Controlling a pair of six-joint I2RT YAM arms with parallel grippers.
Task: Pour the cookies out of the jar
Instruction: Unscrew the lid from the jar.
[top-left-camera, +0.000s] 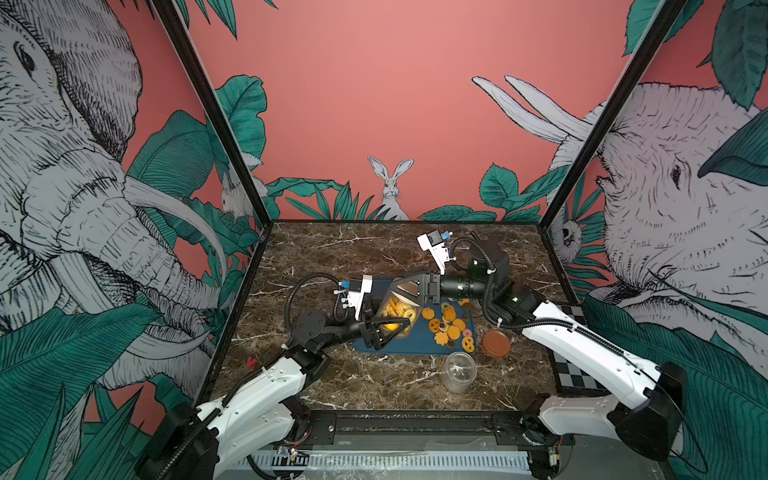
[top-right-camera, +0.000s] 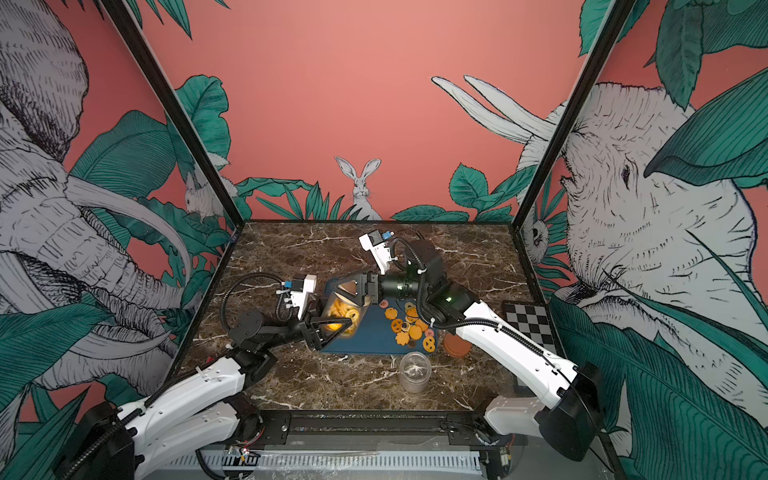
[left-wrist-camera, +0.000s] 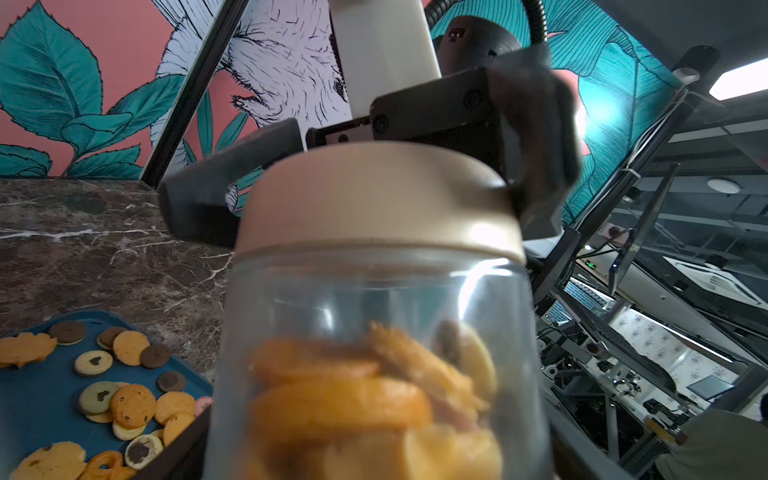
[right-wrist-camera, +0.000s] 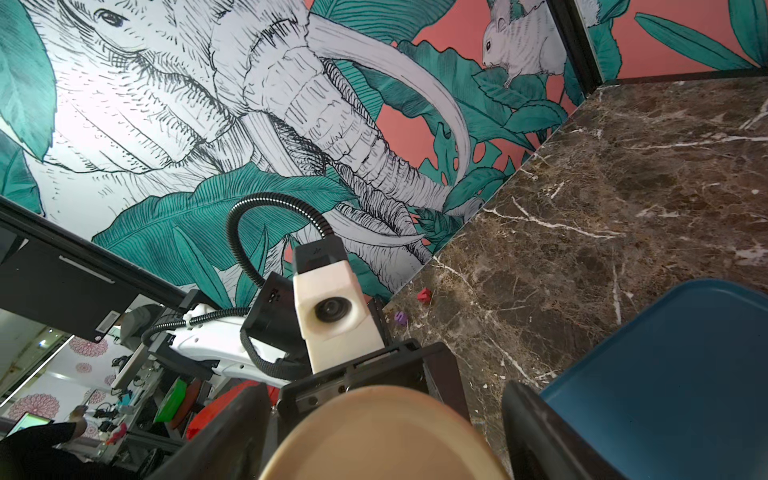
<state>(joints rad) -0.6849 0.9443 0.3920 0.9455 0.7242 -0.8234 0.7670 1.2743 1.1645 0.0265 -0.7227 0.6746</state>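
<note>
My left gripper (top-left-camera: 391, 326) clamps the clear jar (top-left-camera: 400, 309), tilted over the blue tray (top-left-camera: 419, 345); my right gripper (top-left-camera: 405, 289) straddles its cream lid (left-wrist-camera: 374, 199) with jaws wide, contact hard to judge; some cookies (left-wrist-camera: 353, 399) sit blurred inside, others lie on the tray; only the top views show the brown lid (top-left-camera: 496, 343) and second clear jar (top-left-camera: 459, 372).
</note>
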